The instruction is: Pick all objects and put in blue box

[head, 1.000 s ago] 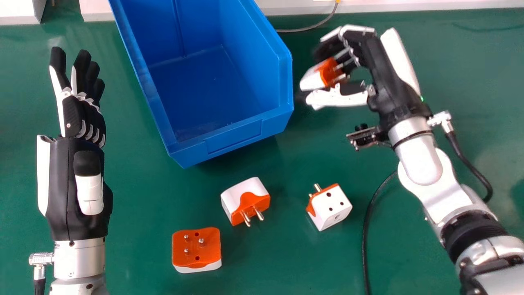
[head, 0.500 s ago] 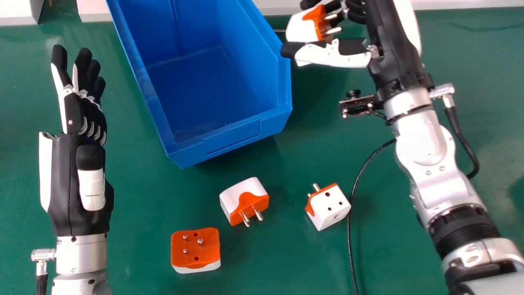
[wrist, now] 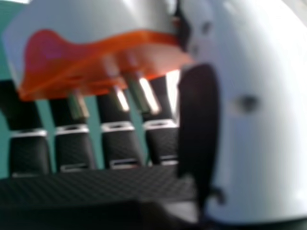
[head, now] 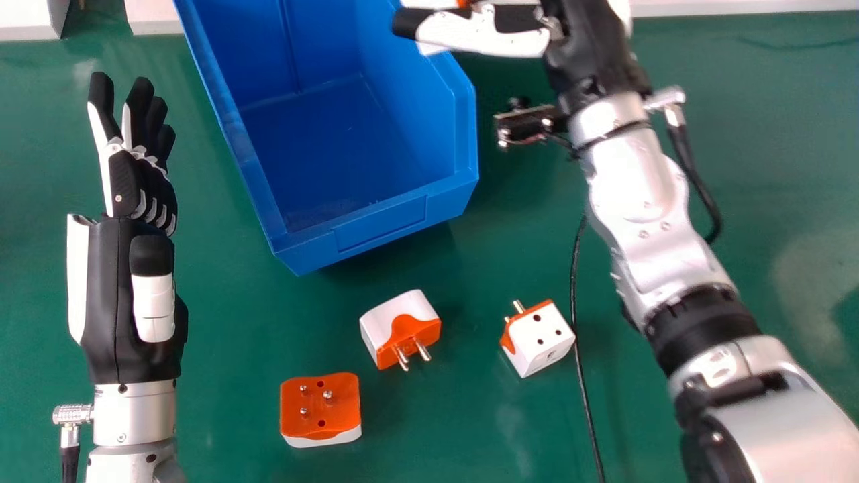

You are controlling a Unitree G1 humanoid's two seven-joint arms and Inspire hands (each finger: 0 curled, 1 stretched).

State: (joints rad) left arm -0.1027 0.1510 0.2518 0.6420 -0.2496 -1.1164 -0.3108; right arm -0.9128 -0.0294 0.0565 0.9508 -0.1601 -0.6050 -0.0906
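1. The right hand (head: pixel 483 30) clasped the gripped adapter (wrist: pixel 100 19) between thumb and fingers, its pins turned toward the palm
2. In the head view the thumb overlapped the right rim of the blue box (head: pixel 379 231), whose open inside lay left of that hand
3. Nearer the robot than that hand lay the middle adapter (head: pixel 389 322), the orange-faced adapter (head: pixel 320 406) and, beside a black cable (head: pixel 583 376), the rightmost adapter (head: pixel 547 339)
4. The left hand (head: pixel 107 302) was open, green table (head: pixel 228 322) between it and the box
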